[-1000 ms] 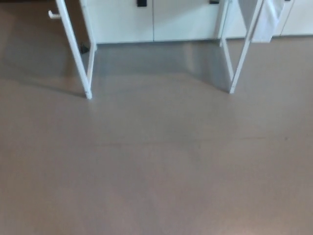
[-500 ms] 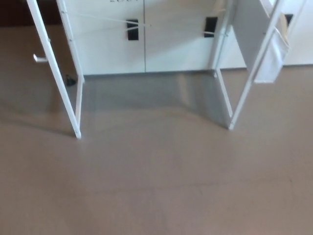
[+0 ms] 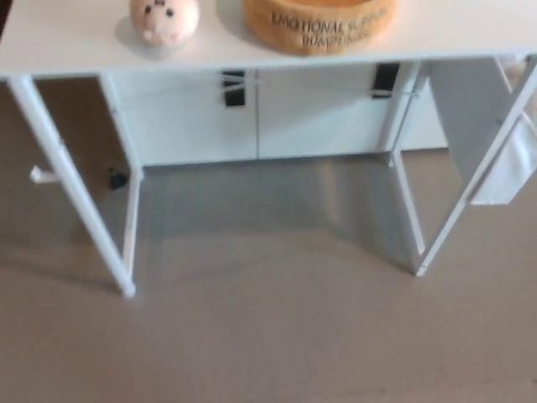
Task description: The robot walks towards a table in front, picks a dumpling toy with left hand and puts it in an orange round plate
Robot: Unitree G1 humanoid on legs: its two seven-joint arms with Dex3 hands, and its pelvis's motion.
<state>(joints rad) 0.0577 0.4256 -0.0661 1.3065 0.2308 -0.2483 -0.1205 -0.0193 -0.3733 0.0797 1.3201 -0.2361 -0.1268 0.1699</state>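
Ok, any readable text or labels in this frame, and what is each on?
"EMOTIONAL SUPPORT DUMPLINGS", as best it reads: dark print on the side of the orange round plate; blurred, top cut off, so partly a guess.
Black tags on the white cabinet behind the table: no legible text.
Dumpling toy: none.

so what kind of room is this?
Probably an indoor lab or test room, though I can't be sure. A white folding-leg table stands on a plain brown floor in front of white cabinets. A pink dumpling toy and an orange round plate sit on the table.
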